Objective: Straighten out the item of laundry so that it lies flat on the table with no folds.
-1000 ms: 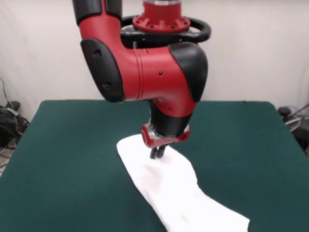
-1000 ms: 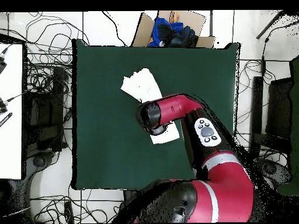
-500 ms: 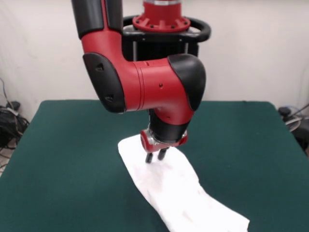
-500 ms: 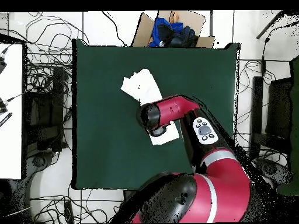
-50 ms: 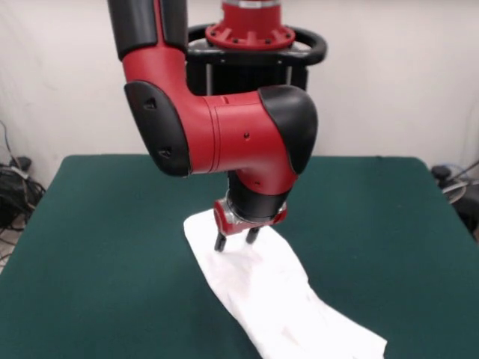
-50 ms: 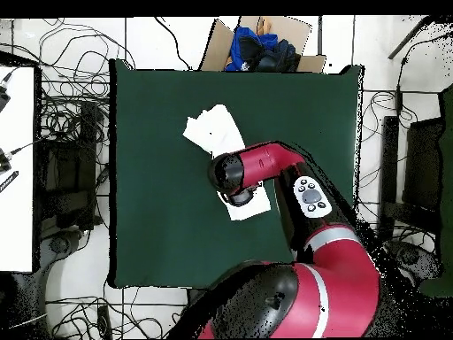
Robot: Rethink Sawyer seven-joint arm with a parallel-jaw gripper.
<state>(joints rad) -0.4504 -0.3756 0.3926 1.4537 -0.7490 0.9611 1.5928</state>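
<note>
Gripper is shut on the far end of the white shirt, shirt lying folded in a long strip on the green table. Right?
Not quite. The front view shows the gripper open, its two fingers apart and clamping nothing, poised just above the far end of the white shirt. The rest holds: the shirt lies folded in a long strip on the green table.

Dark green bench [image 6: 159, 177] from above, white item of laundry [image 6: 215, 131] lying as a long crumpled strip, red arm [image 6: 265, 168] crossing its near end, gripper hidden beneath arm, cardboard box [image 6: 218, 40] with blue cloth [image 6: 257, 49] beyond far edge, cables [image 6: 71, 115] on floor
</note>
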